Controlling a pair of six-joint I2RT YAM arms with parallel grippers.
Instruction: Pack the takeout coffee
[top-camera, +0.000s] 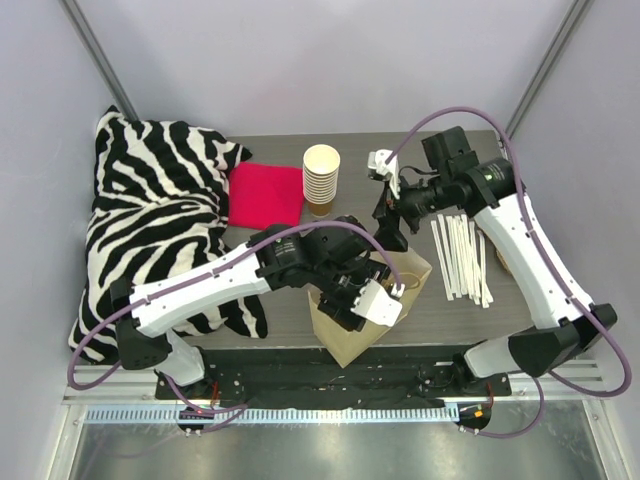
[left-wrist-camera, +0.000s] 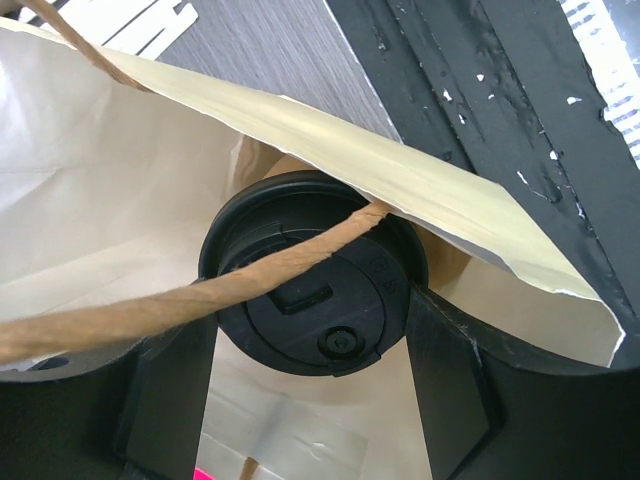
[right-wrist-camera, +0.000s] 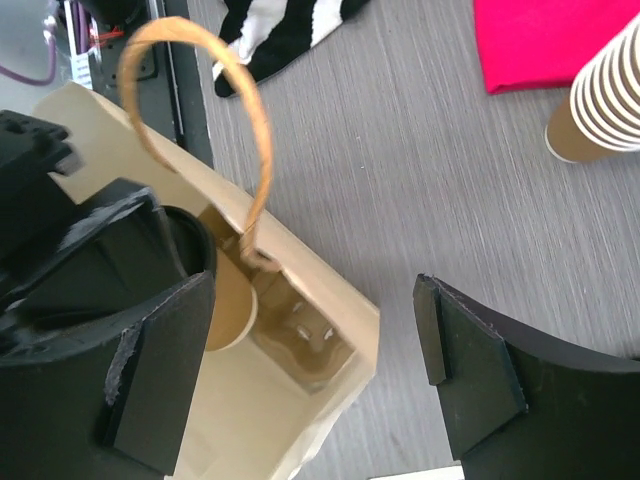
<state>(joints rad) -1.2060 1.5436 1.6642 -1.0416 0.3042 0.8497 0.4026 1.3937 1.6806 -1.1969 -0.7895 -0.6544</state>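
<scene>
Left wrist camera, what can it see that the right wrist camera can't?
Only the left wrist view shows the top of the black lid on the takeout coffee, plus some white sticks. Only the right wrist view shows the stack of cups, the zebra fabric and the open right gripper. Both show the paper bag with a twine handle, and the coffee inside it with the left gripper around it.
</scene>
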